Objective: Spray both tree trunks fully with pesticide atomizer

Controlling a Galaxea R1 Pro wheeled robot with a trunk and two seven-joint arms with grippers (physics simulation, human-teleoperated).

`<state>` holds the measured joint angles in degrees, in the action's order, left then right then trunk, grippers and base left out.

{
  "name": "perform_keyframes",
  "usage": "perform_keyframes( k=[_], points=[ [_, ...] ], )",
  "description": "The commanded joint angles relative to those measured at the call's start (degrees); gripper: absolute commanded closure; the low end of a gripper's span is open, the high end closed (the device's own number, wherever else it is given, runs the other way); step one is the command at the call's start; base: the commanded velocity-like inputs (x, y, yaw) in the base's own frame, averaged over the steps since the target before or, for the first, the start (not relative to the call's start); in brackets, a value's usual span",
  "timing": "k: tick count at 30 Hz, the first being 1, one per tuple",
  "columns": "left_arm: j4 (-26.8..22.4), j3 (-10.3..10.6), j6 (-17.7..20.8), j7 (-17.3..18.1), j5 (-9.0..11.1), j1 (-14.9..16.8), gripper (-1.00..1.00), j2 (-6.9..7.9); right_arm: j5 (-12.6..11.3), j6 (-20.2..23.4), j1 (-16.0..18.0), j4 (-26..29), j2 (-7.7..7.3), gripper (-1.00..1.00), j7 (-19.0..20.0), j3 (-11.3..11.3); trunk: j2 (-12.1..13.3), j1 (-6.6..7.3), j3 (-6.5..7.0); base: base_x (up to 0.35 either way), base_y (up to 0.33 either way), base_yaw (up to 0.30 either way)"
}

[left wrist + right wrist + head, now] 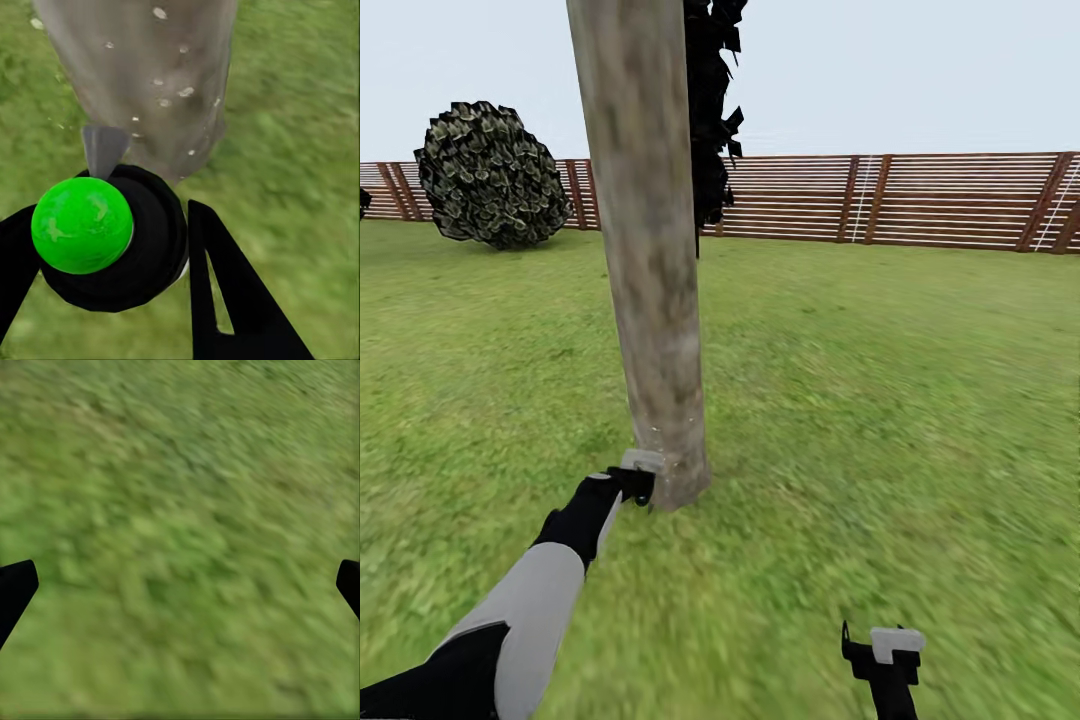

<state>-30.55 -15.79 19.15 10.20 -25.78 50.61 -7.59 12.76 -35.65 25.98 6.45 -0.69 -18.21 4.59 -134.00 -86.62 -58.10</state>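
nearest item, left wrist view: black round-bodied pesticide atomizer w/ glossy green ball top (pixel 90 232), pinched between the two black fingers of our left gripper (pixel 112 247). small grey nozzle (pixel 103 148) sticks out fwd, aimed at bark.

item 2: thick pale grey-brown mottled tree trunk (pixel 650 250), upright w/ slight lean, long axis vertical, rising out of frame at top. head view puts left gripper (pixel 635 485) just beside its base, low, on our left side of it. nozzle lies near the bark; touching or not, can't tell.

item 3: pesticide, tiny whitish specks (pixel 186 91), scattered on lower trunk in wrist view. most of the trunk above looks bare, so we judge coverage far from done; next move prob. calls for lifting the spray line up along the vertical axis.

item 4: right gripper (pixel 885 660), low right in head view, well apart from trunk, fingers spread wide over green lawn (pixel 180 525), holding nothing. left arm clearly the nearer one.

item 5: round dark-leaved bush (pixel 490 175) and brown slat fence (pixel 920 200), far back.
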Motion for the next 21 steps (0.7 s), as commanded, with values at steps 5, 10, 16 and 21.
perform_keyframes(
  k=[5,10,16,21],
  points=[
    [-4.28,-0.47,2.8,0.67,-0.59,0.7,1.0,0.02,0.6,-0.13,0.04,-0.12,-0.01,-1.0,-0.16,0.42,-0.02,0.0,-0.07,0.0,0.0,0.0],
    [-4.51,-0.51,2.97,0.93,-0.52,0.68,1.0,-0.37,0.6,-0.12,0.04,-0.11,-0.01,-1.0,-0.16,0.42,-0.02,0.0,-0.07,0.0,0.0,0.0],
    [-5.19,-0.47,3.0,4.77,-0.59,0.8,1.0,-0.68,0.6,-0.12,0.04,-0.12,-0.01,-1.0,-0.16,0.42,-0.02,0.0,-0.07,-0.244,0.0,0.0],
    [-5.31,-0.03,3.25,5.65,-0.5,2.61,1.0,-1.06,0.6,-0.12,0.04,-0.13,-0.02,-1.0,-0.16,0.42,-0.02,0.0,-0.07,-0.076,0.0,0.0]
  ],
)
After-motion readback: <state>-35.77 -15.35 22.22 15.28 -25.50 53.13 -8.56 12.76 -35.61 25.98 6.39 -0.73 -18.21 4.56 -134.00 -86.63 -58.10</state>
